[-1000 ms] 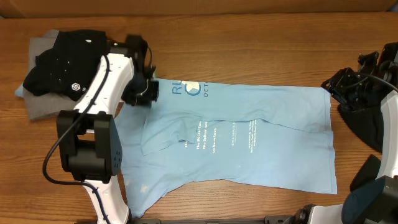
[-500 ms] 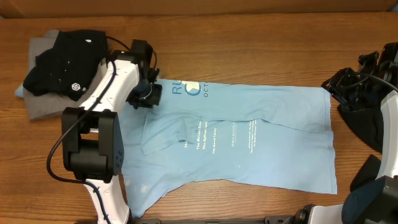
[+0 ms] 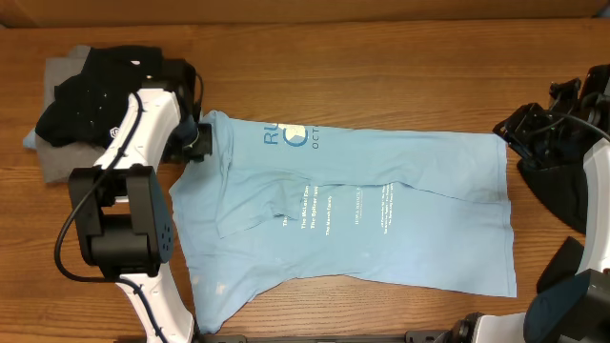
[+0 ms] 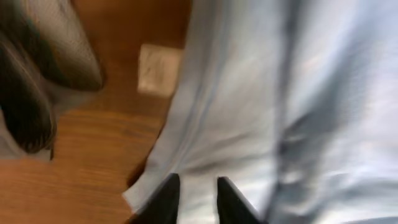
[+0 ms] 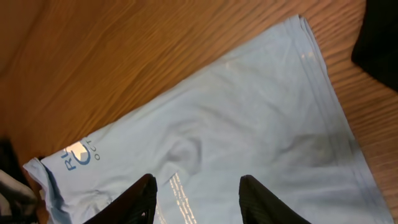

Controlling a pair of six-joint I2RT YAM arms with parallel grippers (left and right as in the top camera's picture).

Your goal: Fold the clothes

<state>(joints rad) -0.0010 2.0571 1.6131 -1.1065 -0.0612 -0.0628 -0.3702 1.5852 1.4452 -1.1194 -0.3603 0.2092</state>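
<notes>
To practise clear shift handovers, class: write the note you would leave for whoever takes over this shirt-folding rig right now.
Left gripper: jaws slightly parted at the left edge of the light blue T-shirt, apparently gripping nothing.
Right gripper: open, empty, off to the shirt's right.
A black shirt lies bunched on a grey one, far left on the table.
Done: T-shirt's far side folded over, lettering up, wrinkled.
Left: fold it neatly; the pile probably needs folding too.
</notes>
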